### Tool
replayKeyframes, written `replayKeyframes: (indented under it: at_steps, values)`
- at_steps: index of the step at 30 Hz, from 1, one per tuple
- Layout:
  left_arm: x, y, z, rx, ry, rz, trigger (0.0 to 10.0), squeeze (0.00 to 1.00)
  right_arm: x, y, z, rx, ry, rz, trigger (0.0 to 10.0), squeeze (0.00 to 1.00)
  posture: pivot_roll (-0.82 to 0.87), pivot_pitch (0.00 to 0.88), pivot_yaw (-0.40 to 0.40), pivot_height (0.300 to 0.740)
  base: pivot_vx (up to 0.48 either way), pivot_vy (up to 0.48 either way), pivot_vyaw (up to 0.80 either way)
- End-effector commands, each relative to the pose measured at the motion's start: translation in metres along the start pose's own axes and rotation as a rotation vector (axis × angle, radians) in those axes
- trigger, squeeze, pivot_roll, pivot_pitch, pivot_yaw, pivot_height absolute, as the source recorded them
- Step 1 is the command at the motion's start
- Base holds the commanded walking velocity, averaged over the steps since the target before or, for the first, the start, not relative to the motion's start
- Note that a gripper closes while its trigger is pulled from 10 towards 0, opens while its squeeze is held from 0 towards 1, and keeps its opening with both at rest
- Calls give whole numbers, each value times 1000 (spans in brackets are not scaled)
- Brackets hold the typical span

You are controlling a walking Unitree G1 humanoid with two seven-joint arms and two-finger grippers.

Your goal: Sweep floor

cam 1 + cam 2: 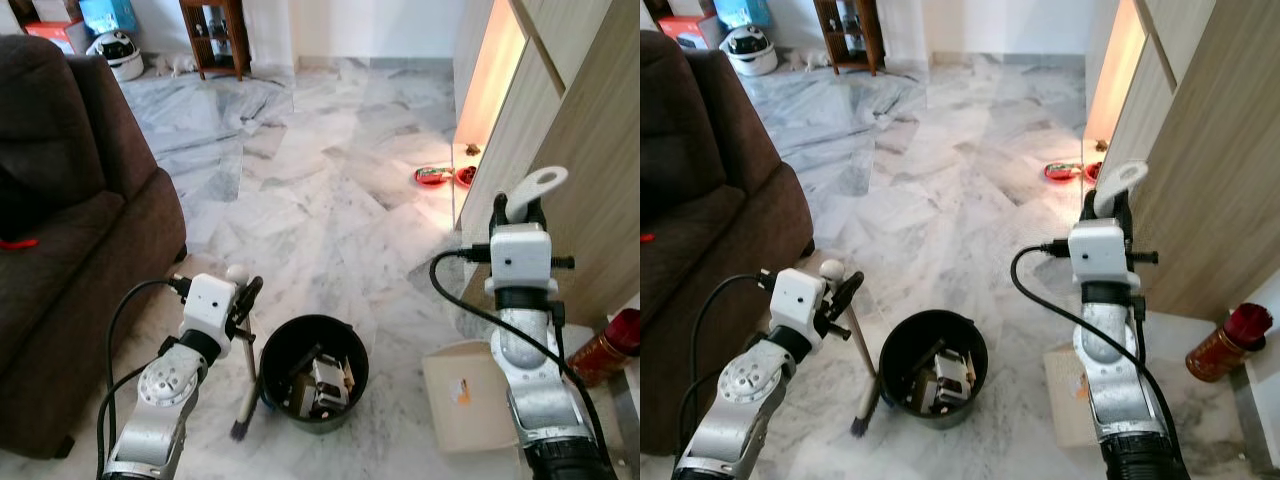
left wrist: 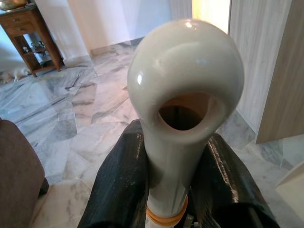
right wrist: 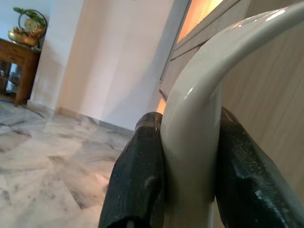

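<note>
Marble floor [image 1: 300,170]: one bin [image 1: 314,372], one broom [image 1: 243,385], one dustpan [image 1: 468,392].

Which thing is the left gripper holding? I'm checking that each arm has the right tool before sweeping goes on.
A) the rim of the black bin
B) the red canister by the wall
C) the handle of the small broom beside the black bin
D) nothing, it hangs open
C: the left gripper is shut on the cream handle of the broom, whose bristles rest on the floor beside the black bin.
</note>
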State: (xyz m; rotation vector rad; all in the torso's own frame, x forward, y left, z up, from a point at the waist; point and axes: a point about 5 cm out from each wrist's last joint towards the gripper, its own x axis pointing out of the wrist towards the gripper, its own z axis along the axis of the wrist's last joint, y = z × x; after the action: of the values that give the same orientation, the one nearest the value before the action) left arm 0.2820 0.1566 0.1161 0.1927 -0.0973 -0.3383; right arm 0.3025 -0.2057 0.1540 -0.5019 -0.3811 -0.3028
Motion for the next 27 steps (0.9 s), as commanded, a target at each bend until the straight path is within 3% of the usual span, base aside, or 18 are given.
replayKeyframes:
  at_steps: [1, 8, 10, 13, 27]
  values:
    - [0, 1, 7, 14, -36, -12, 10000, 0, -3, -3, -4, -26, -6, -13, 10000, 0, 107, 78, 74, 740, 0, 0, 0]
    - [-5, 4, 4, 11, -33, 36, 10000, 0, -9, -2, -17, -11, 32, -16, 10000, 0, 91, 71, 69, 740, 0, 0, 0]
    - [-7, 15, -7, 20, 3, 147, 10000, 0, -12, 0, -23, 10, 59, -18, 10000, 0, 86, 63, 65, 740, 0, 0, 0]
    - [-10, 23, -12, 15, 20, 218, 10000, 0, -13, 3, -21, 28, 54, -17, 10000, 0, 73, 58, 65, 740, 0, 0, 0]
    - [-10, 22, -7, 22, -3, 202, 10000, 0, -8, -3, -23, 14, 36, -33, 10000, 0, 89, 92, 72, 740, 0, 0, 0]
